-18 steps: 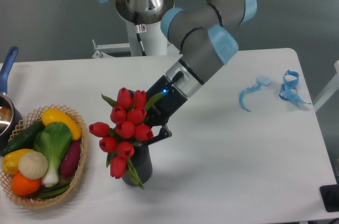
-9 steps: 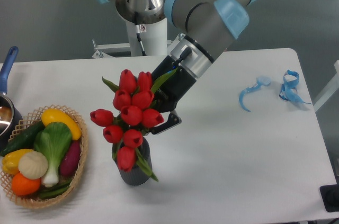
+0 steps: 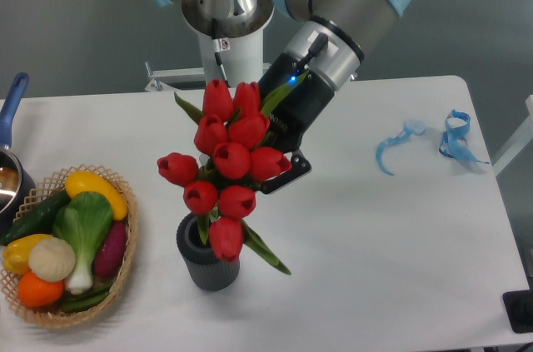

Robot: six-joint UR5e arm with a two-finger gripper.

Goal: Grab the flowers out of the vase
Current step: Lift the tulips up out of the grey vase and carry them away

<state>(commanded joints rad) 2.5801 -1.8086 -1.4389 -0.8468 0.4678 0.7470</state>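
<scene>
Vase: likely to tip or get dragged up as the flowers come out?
Possibly. The vase looks small and narrow under a wider, top-heavy bunch of flowers. It stands upright now with the gripper shut on the bunch, so probably stable.

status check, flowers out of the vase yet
Gripper shut on the flowers, lifting. Bunch mostly above the vase, lowest bud at its mouth. Nothing blocking above.
</scene>
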